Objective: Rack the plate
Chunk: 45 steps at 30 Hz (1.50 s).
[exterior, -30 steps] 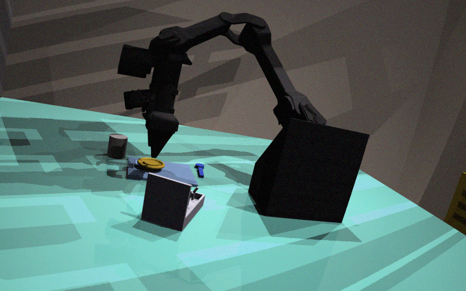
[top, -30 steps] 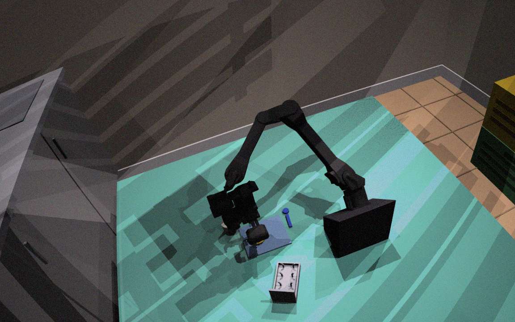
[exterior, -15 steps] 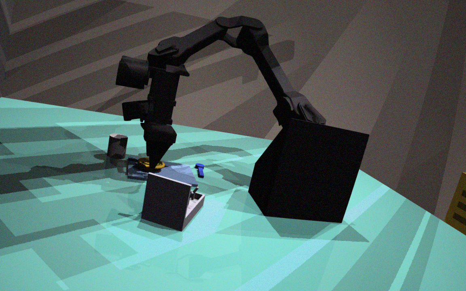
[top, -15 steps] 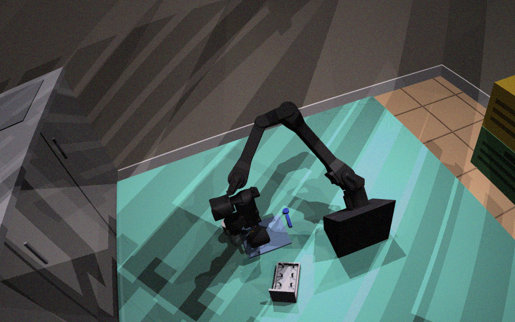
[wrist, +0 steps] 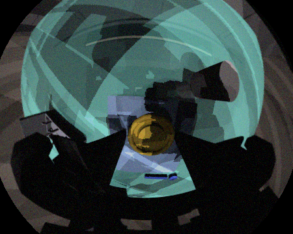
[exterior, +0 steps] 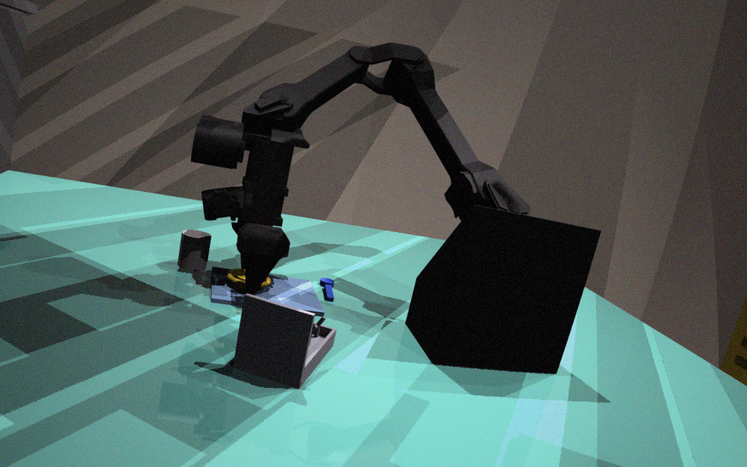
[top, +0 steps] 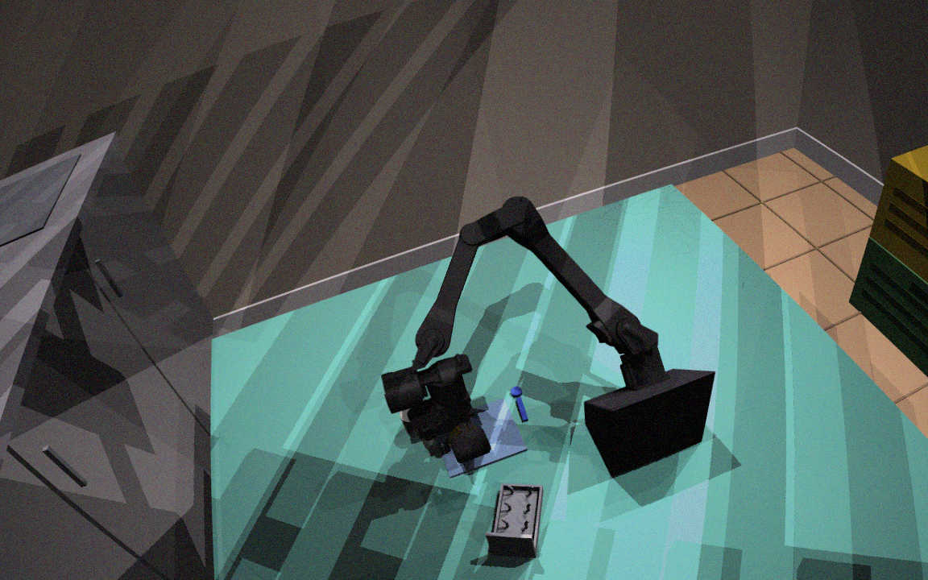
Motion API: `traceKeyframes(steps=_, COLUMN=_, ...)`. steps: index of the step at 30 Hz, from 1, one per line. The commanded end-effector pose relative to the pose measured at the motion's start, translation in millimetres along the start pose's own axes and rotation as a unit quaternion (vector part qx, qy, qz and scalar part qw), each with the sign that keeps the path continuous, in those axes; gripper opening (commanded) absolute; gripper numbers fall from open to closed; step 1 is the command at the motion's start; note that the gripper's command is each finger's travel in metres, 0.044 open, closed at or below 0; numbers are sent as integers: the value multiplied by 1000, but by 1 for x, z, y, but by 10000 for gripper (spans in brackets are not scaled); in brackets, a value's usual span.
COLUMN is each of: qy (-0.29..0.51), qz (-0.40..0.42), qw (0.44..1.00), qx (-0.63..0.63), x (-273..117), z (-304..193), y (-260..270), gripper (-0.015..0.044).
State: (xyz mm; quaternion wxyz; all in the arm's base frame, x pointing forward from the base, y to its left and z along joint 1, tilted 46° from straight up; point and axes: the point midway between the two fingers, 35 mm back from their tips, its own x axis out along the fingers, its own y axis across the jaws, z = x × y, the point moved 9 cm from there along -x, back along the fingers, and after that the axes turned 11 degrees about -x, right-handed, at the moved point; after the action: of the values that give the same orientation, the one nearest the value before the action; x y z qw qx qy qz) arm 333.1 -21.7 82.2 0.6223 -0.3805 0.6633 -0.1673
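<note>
Hovering low over the yellow plate (wrist: 152,134) with my gripper (exterior: 253,278) pointing straight down | jaws spread, one either side of the plate, nothing clamped | plate flat on the blue mat (exterior: 297,290) | dish rack (exterior: 282,344) near the mat, slots unfilled | cup (exterior: 193,250) beside the mat | blue spoon (exterior: 327,288) by its far edge

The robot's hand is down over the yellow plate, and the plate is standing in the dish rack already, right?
Not quite. The hand is down over the yellow plate, but the plate lies flat on the blue mat, not in the dish rack. The wrist view shows it between the open fingers.
</note>
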Motion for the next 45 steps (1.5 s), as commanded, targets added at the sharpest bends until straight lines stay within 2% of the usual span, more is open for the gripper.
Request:
traceKeyframes(steps=1, qy=0, qz=-2, qw=1000, qx=-3, x=1, z=0, y=0, gripper=345)
traceKeyframes(steps=12, qy=0, qz=-2, qw=1000, qx=-3, x=1, z=0, y=0, gripper=272)
traceKeyframes(steps=15, qy=0, qz=-1, qw=1000, qx=-2, x=-3, z=1, y=0, gripper=193)
traceKeyframes(steps=22, qy=-6, qz=4, qw=1000, qx=2, x=-36, z=9, y=1, gripper=10)
traceKeyframes(steps=23, qy=-7, qz=5, qw=1000, qx=3, x=-42, z=10, y=1, gripper=0)
traceKeyframes(steps=45, qy=-4, qz=6, qw=1000, qx=-1, x=-140, z=20, y=3, gripper=0)
